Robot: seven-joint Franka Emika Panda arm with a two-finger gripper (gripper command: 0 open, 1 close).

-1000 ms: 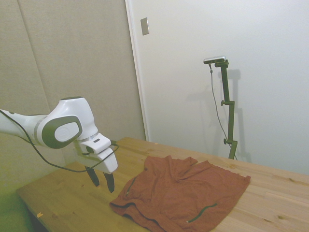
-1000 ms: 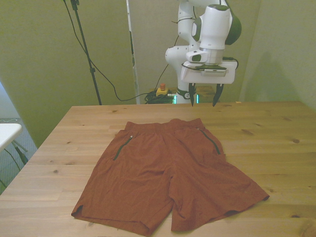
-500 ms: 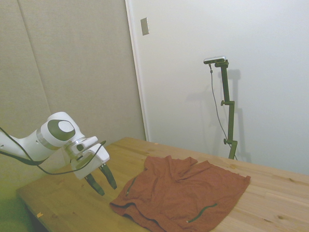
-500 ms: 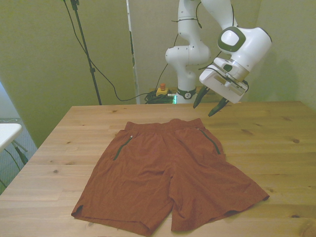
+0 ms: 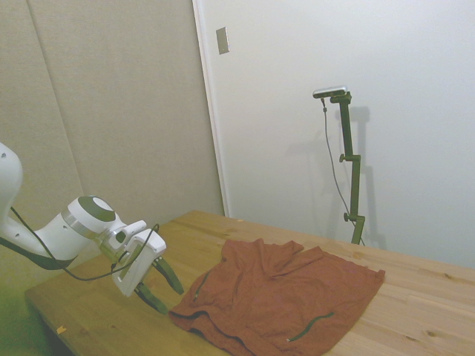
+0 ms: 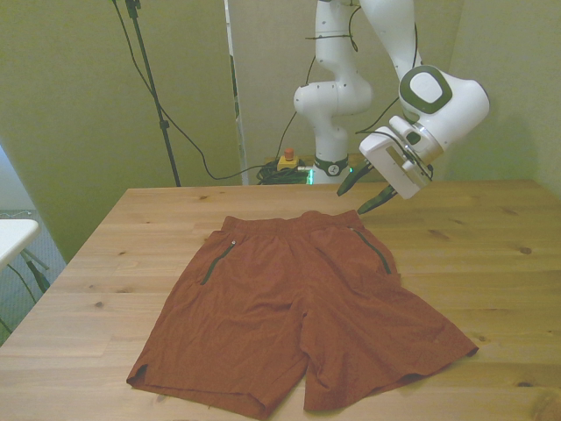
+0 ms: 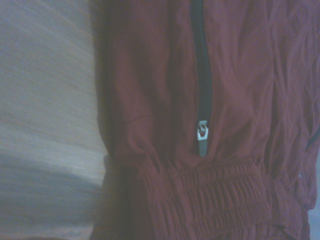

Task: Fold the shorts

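The rust-orange shorts point(image 6: 307, 298) lie spread flat on the wooden table point(image 6: 491, 237), waistband toward the far edge, both legs toward the near edge. In the side view the shorts point(image 5: 282, 297) look wrinkled. My gripper point(image 6: 355, 196) hangs tilted just above the table beside the waistband corner on the front view's right, open with nothing between its dark fingers. From the side the gripper point(image 5: 169, 291) sits next to the garment's left corner. The wrist view shows the shorts point(image 7: 235, 100) close up, with a dark zipper line, a silver zipper pull point(image 7: 201, 132) and the gathered waistband.
Bare tabletop point(image 5: 104, 311) surrounds the shorts on all sides. A white surface point(image 6: 13, 237) stands off the table at the front view's left. Cables and a red-topped button point(image 6: 287, 160) lie behind the far edge.
The arm has swung down and toward the shorts' waistband corner, tilting the gripper over. The fingers stay open. The shorts have not moved.
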